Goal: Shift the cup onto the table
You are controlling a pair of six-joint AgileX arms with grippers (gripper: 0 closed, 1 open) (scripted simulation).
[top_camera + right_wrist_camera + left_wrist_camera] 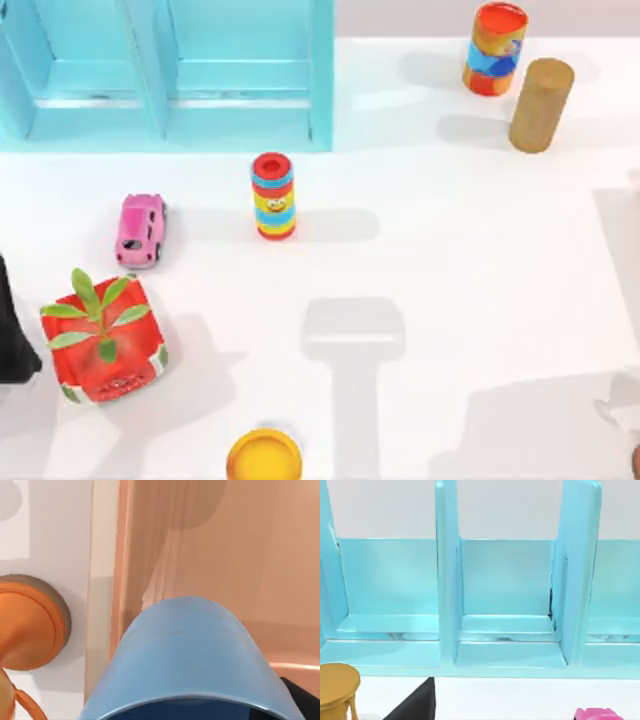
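My left arm (12, 340) sits parked at the table's (480, 260) left edge; its fingers I cannot tell. In the right wrist view the cup (192, 660) hangs right against my right gripper, apparently held, beyond the table's right edge, so the table lies leftward.

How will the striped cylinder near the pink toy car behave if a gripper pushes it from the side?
The striped cylinder stands upright, tall and narrow, so a high push would probably tip it. Once lying down, its round body would likely roll across the table.
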